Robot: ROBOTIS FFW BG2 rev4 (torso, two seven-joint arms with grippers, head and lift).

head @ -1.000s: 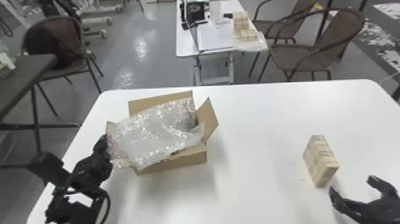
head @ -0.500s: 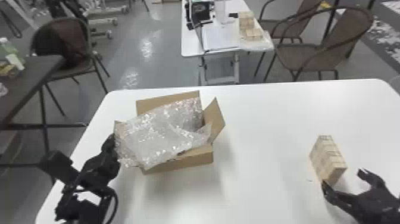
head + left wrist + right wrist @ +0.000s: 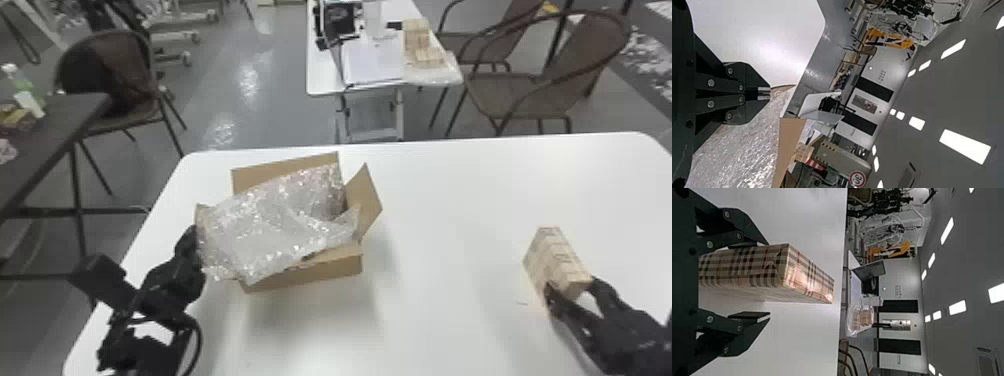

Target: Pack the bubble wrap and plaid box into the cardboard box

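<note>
Plaid box [image 3: 556, 261] is resting on the right part of the white table [image 3: 450, 315], well apart from the cardboard box [image 3: 312, 280], and its longer side is running from near to far. The right gripper [image 3: 572, 292] is reaching in from the near right corner, its fingers spread and straddling the near end of the plaid box. In the right wrist view, one finger [image 3: 750, 245] of it is lying close along one side of the plaid box, while the other is standing apart from the opposite side.

The cardboard box is sitting open on the left part of the table. Its far flap [image 3: 280, 170] is standing up, and its right flap [image 3: 365, 200] is leaning outward. Bubble wrap [image 3: 280, 225] is filling the opening, bulging above it and spilling over the left and near rims.

The left gripper [image 3: 192, 234] is reaching up to the left side of the cardboard box, beside the bubble wrap. In the left wrist view, this gripper [image 3: 770, 93] is keeping its fingers pressed together at a brown edge [image 3: 783, 86]; whether they are pinching it, I cannot tell.

Beyond the table, two chairs are standing at far right.
</note>
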